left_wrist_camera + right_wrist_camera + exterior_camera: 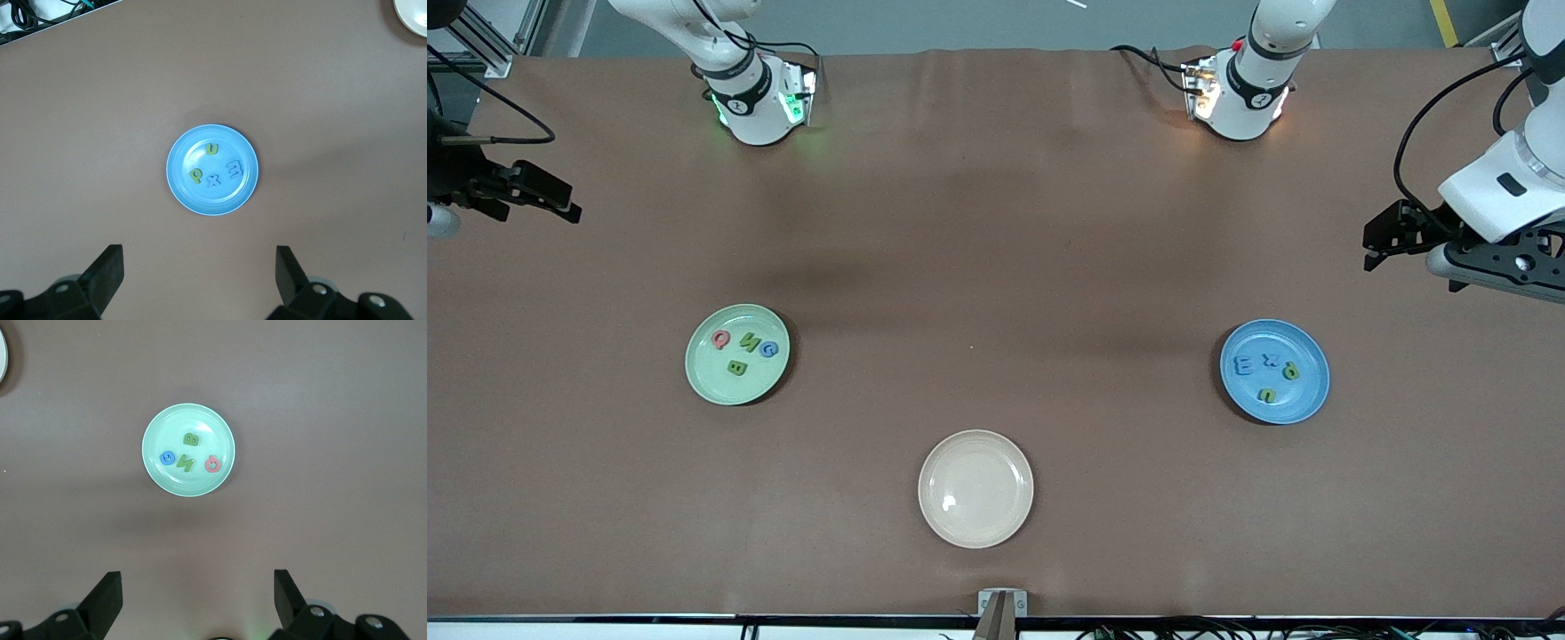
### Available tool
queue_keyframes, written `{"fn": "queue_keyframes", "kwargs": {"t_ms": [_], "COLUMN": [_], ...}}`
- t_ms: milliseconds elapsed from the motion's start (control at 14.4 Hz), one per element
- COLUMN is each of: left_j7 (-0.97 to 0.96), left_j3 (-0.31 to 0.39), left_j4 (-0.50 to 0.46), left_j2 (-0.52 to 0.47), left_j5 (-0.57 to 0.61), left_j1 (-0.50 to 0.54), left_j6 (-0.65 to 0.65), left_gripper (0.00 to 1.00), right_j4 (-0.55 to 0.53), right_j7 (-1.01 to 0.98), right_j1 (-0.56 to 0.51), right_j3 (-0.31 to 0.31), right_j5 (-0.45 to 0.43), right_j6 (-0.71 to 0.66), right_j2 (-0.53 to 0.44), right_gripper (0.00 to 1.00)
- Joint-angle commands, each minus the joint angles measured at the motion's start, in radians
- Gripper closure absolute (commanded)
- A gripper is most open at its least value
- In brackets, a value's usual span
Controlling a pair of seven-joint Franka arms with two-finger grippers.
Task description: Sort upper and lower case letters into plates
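The pale mint green plate [710, 375] [193, 484] lies toward the right arm's end of the table. It holds several letters: a red Q [721, 339], a green N [749, 342], a blue G [769, 349] and a green B [736, 367]. Toward the left arm's end, the blue plate [1305, 393] [220, 201] holds several letters: a blue m [234, 171], a blue x [213, 180], a green p [196, 175] and a green u [211, 149]. My left gripper [1371, 247] [200, 267] hangs open and empty over bare table at its end. Over the other end, my right gripper [560, 200] [197, 587] is also open and empty.
A cream-beige plate [975, 488] with nothing in it sits midway between the two plates and nearer to the front camera. The arm bases [760, 102] [1240, 98] stand along the table's back edge. The table top is brown.
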Motion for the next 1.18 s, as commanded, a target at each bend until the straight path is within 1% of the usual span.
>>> {"fn": "queue_keyframes", "kwargs": {"t_ms": [0,208,347,486,1110], "left_j7": [0.016,0.016,0.016,0.016,0.014], "left_j3": [0.005,0.004,0.005,0.007,0.007], "left_j4": [-0.017,-0.017,-0.017,-0.017,-0.015], "left_j2": [-0.009,-0.009,-0.003,-0.001,0.0], "left_j5": [-0.011,-0.011,-0.013,-0.013,-0.013], "left_j1": [0.011,0.009,0.012,0.012,0.011], "left_j6": [0.015,0.015,0.015,0.015,0.014], "left_gripper": [0.0,0.0,0.0,0.0,0.0], "right_j4": [-0.026,-0.026,-0.026,-0.026,-0.028], "right_j7": [-0.001,-0.002,-0.004,-0.03,-0.03], "right_j1": [-0.008,-0.008,-0.005,-0.005,-0.008], "right_j3": [0.008,0.008,0.01,0.01,0.01], "right_j5": [0.005,-0.001,-0.024,-0.024,-0.02], "right_j6": [0.006,0.006,0.008,0.009,0.006], "right_j2": [-0.03,-0.03,-0.031,-0.03,-0.028], "right_gripper": [0.0,0.0,0.0,0.0,0.0]}}
